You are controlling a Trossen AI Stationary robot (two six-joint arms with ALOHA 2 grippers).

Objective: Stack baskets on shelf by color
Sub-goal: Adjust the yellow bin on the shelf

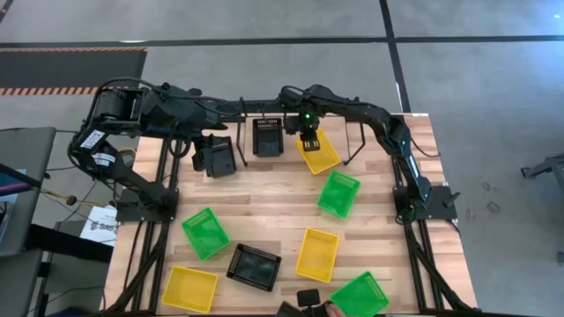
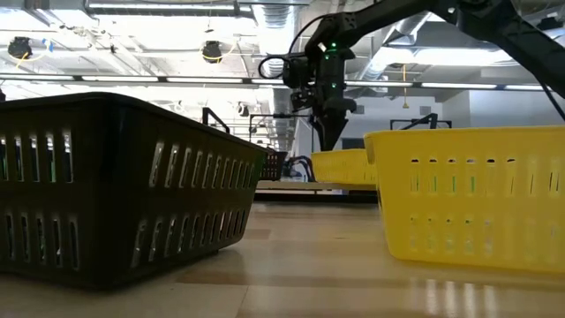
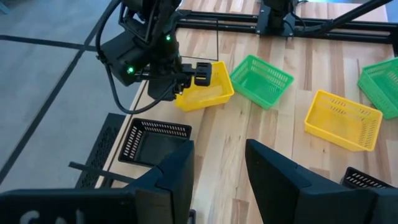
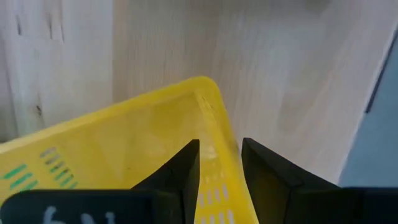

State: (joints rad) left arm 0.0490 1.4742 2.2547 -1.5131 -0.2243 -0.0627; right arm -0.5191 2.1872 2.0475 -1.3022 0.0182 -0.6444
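Observation:
My right gripper (image 1: 308, 141) points down over a yellow basket (image 1: 321, 153) that lies askew on the shelf at the far edge. Its fingers straddle the basket's wall near a corner. A black basket (image 1: 267, 136) sits in the shelf to the left of it. My left gripper (image 3: 217, 168) is open and holds nothing; it hangs raised over the far left (image 1: 216, 157). More baskets lie loose on the table: green (image 1: 338, 192), green (image 1: 205, 232), yellow (image 1: 317, 254), black (image 1: 254, 266), yellow (image 1: 189, 289), green (image 1: 359, 295). My right gripper comes from above onto the yellow basket's wall (image 4: 217, 158) close to its far corner (image 4: 205, 87), with one finger inside the basket and one outside. Whether the fingers touch the wall I cannot tell. The basket's bottom is up at the shelf.
In the low view a black basket (image 2: 124, 185) and a yellow basket (image 2: 477, 194) stand close to the near edge. A small dark object (image 1: 308, 298) lies at the near edge. Bare wood shows in the table's middle (image 1: 264, 198).

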